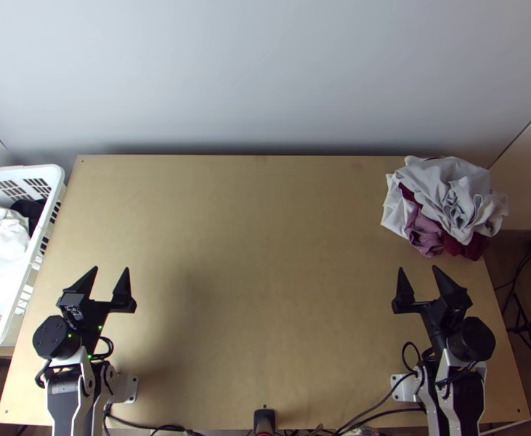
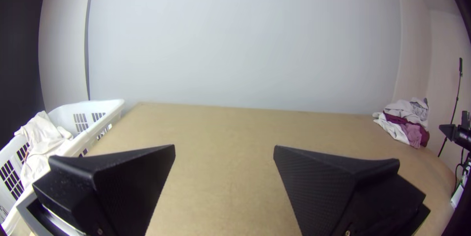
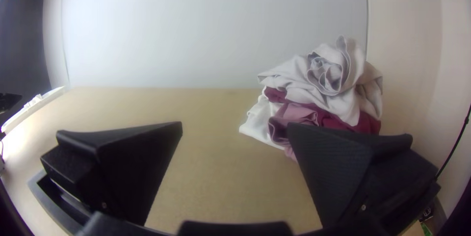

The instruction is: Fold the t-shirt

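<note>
In the top view my left gripper (image 1: pixel 112 277) is open over the table's near left part, with nothing between its fingers. My right gripper (image 1: pixel 419 276) stands open in the same way at the near right, just short of a bunched pile of cloth (image 1: pixel 447 196) in light grey, white, mauve and dark red. Which piece is a t-shirt I cannot tell. The left wrist view has the open left gripper (image 2: pixel 224 150) and the pile (image 2: pixel 405 120) far off. In the right wrist view the pile (image 3: pixel 324 89) lies beyond the open right gripper (image 3: pixel 234 128).
A white laundry basket (image 1: pixel 53 190) holding white and dark cloth stands along the table's left edge. The wooden table (image 1: pixel 265 254) stretches between the arms, with a pale wall behind it. Cables run along the near edge beside a small black device (image 1: pixel 264 420).
</note>
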Controlling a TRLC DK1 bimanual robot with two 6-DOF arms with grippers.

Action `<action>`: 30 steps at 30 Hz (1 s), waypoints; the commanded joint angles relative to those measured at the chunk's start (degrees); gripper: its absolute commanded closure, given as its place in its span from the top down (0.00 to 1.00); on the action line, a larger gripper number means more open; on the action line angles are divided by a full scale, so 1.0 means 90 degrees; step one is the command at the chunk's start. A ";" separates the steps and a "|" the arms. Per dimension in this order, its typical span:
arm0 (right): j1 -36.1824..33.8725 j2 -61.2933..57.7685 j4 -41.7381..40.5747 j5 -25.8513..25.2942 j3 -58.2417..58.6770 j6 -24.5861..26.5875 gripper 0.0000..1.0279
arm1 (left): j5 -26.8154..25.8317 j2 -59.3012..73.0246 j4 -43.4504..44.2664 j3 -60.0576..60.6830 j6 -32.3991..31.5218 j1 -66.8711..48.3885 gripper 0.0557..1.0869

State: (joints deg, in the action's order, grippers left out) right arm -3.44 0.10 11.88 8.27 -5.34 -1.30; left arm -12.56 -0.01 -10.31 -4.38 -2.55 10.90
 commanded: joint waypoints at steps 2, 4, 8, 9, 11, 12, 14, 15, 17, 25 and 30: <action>0.0002 -0.0001 -0.0002 -0.0001 -0.0002 0.0008 0.96 | -0.0001 0.0001 0.0002 -0.0001 -0.0010 0.0000 0.95; 0.0002 -0.0001 -0.0002 -0.0001 -0.0002 -0.0002 0.96 | -0.0001 0.0001 0.0002 -0.0001 -0.0010 0.0000 0.95; 0.0002 -0.0001 -0.0002 -0.0001 -0.0002 0.0008 0.96 | -0.0001 0.0001 0.0002 -0.0001 -0.0010 -0.0009 0.95; 0.0002 -0.0001 -0.0002 -0.0001 -0.0002 -0.0002 0.96 | -0.0001 0.0001 0.0002 -0.0001 -0.0010 0.0000 0.95; 0.0002 -0.0001 -0.0002 -0.0001 -0.0002 0.0008 0.96 | -0.0001 0.0001 0.0002 -0.0001 -0.0010 -0.0019 0.95; 0.0002 -0.0001 -0.0002 -0.0001 -0.0002 -0.0002 0.96 | -0.0001 0.0001 0.0002 -0.0001 -0.0059 -0.0058 0.95; 0.0002 -0.0001 -0.0002 -0.0001 -0.0002 -0.0002 0.96 | -0.0001 -0.0009 0.0012 -0.0001 -0.0137 -0.0273 0.95; 0.0050 -0.0001 -0.0002 -0.0001 -0.0002 -0.0012 0.96 | -0.0001 -0.0009 0.0012 -0.0001 -0.0137 -0.0361 0.95; 0.0226 0.0009 -0.0060 -0.0001 -0.0012 0.0008 0.96 | -0.0001 -0.0009 0.0042 -0.0011 -0.0137 -0.0459 0.95; 0.0177 0.0009 -0.0148 -0.0167 -0.0021 0.0691 0.96 | 0.0409 -0.0009 0.0061 -0.0011 0.0029 -0.0459 0.95; 0.0090 0.0009 -0.0470 -0.0177 -0.0051 0.0740 0.96 | 0.0458 0.0011 0.0501 -0.0040 -0.0215 -0.0429 0.95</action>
State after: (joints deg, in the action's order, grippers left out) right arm -2.15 0.19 10.28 7.01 -5.54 3.16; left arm -9.93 -0.12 -9.08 -4.45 -2.94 7.07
